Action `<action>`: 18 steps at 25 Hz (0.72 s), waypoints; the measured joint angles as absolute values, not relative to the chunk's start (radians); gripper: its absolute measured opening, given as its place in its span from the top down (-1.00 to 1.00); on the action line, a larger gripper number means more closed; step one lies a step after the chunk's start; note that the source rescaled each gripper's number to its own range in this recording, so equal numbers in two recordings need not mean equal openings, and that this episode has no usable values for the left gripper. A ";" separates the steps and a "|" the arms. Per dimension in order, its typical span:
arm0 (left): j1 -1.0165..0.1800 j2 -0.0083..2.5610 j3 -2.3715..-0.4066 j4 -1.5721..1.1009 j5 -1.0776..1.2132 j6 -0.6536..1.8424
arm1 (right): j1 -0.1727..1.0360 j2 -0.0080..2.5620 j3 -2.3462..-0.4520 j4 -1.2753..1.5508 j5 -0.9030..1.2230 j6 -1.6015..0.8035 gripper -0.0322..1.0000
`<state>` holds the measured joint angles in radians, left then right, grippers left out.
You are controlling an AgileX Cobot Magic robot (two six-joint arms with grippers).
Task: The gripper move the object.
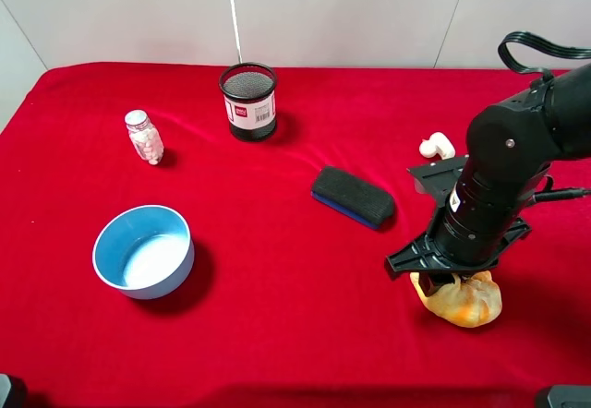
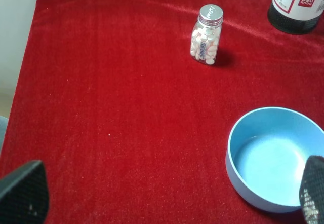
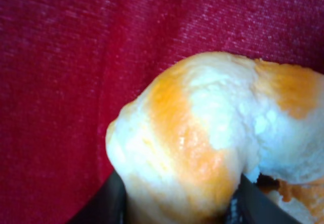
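At the near right of the red cloth (image 1: 277, 316), the right gripper (image 1: 452, 283) comes straight down on the pumpkin-shaped bread (image 1: 466, 305). The arm's black bulk covers the bread's far half, and from the high camera the fingers are hidden. The right wrist camera shows them: one black finger (image 3: 114, 201) on each side of the bread (image 3: 202, 133), both pressed into its orange and cream crust. The right gripper (image 3: 177, 203) is therefore clamped on the bread, which lies on the cloth.

The left gripper (image 2: 167, 193) shows only as two dark fingertips (image 2: 23, 193) cut off at the frame corners, spread wide with bare cloth between them.

At the near left sits a blue bowl (image 1: 180, 270) showing only its own pale floor; the left wrist view crops its edge (image 2: 234, 173).

Toward the middle lies a black-and-blue eraser block (image 1: 353, 197). A small white curved piece (image 1: 436, 145) lies further right, partly behind the arm.

At the far left stands a clear pill bottle (image 1: 144, 137) with a silver cap, filled with white tablets (image 2: 206, 34). Far centre is a black mesh pen cup (image 1: 248, 102) with a white label. It is cropped in the left wrist view (image 2: 298, 6). It is empty.
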<state>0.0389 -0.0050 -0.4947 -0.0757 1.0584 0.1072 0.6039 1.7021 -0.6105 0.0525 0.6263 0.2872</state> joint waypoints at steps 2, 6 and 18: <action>0.039 -0.005 -0.495 -0.076 1.058 0.107 | 0.604 1.702 -0.610 0.054 0.626 0.287 0.93; 0.039 -0.005 -0.495 -0.076 1.058 0.107 | 0.604 1.702 -0.610 0.054 0.626 0.287 0.93; 0.039 -0.005 -0.495 -0.076 1.058 0.107 | 0.604 1.681 -0.667 0.067 0.721 0.287 0.93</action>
<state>0.0389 -0.0050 -0.4947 -0.0757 1.0584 0.1072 0.6039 1.6809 -0.6672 0.0669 0.7209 0.2869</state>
